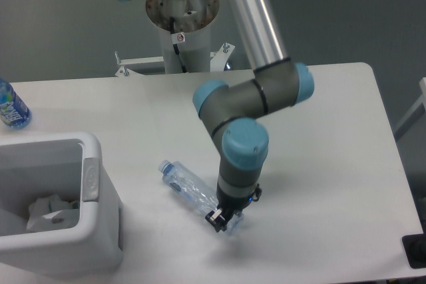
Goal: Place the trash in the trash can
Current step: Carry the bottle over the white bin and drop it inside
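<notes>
A crushed clear bluish plastic bottle (188,185) lies at a slant on the white table, cap end toward the upper left. My gripper (222,218) is shut on its bottom end, low over the table near the front edge. The white trash can (93,184) stands at the front left, well left of the bottle. Inside it rests a crumpled white wrapper (48,211).
A blue-labelled water bottle (10,106) stands at the table's far left edge. The arm's base column (183,24) rises behind the table at the back. A dark object (416,251) sits at the front right corner.
</notes>
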Robot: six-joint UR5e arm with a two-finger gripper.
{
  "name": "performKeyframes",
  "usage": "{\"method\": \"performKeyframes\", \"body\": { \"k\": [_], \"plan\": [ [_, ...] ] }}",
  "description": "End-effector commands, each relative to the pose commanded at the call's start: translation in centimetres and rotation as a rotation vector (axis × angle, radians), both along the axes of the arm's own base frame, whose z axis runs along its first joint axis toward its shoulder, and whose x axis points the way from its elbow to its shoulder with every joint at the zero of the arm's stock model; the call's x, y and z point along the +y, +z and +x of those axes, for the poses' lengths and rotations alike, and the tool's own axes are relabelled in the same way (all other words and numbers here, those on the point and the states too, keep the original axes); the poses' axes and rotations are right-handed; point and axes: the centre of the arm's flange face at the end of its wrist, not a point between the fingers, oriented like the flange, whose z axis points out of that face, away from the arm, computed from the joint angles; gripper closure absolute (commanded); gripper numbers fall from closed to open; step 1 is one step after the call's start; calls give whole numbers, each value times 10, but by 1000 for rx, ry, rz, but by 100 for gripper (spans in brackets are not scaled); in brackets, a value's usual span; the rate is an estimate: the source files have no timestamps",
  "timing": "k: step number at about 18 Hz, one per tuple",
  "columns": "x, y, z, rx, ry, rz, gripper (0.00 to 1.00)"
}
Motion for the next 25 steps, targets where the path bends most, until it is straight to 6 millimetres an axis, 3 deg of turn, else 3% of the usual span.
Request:
{"method": "performKeyframes", "body": {
  "k": [3, 6, 10, 17, 21, 25],
  "plan": [
    [4, 86, -11, 137, 1, 146, 47],
    [0, 164, 5, 272, -24, 288, 47],
    [17, 213, 61, 388, -168, 366, 47],
    [56, 246, 159, 529, -406, 452, 48],
    [59, 267, 204, 561, -468, 502, 49],
    [70, 266, 251, 557, -552, 513, 49]
  ]
}}
